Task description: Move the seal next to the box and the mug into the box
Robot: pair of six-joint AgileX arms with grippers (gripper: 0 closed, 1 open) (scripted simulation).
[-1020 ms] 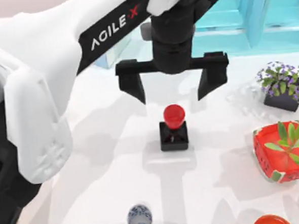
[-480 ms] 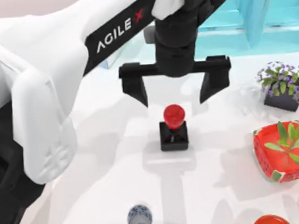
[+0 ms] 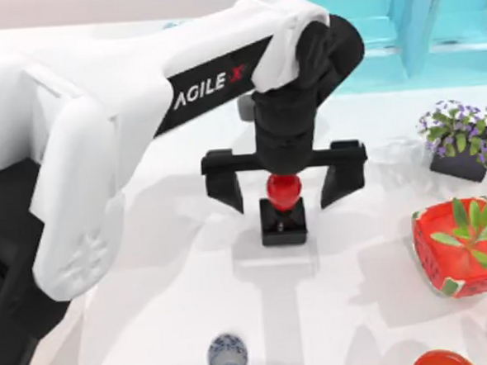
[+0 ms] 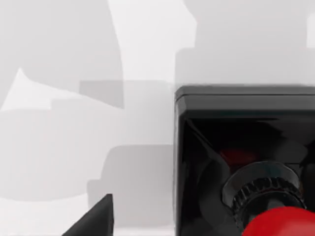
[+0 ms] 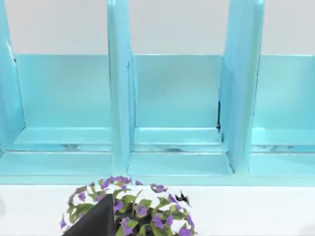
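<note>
Seal (image 3: 283,206) sits between the left end effector's (image 3: 282,192) wide-spread, untouching fingers.

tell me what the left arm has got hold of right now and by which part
Nothing yet. The left gripper is open, its jaws standing either side of the seal at its red knob, not closed on it.

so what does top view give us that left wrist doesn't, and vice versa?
Top view alone: the left tool open, fingers straddling the seal's red knob, plus the mug at the table's near edge, the watermelon planter, the purple flower pot and the turquoise shelf. Left wrist alone: the ribbed collar under the knob, close up. Both share the seal on the white table.
</note>
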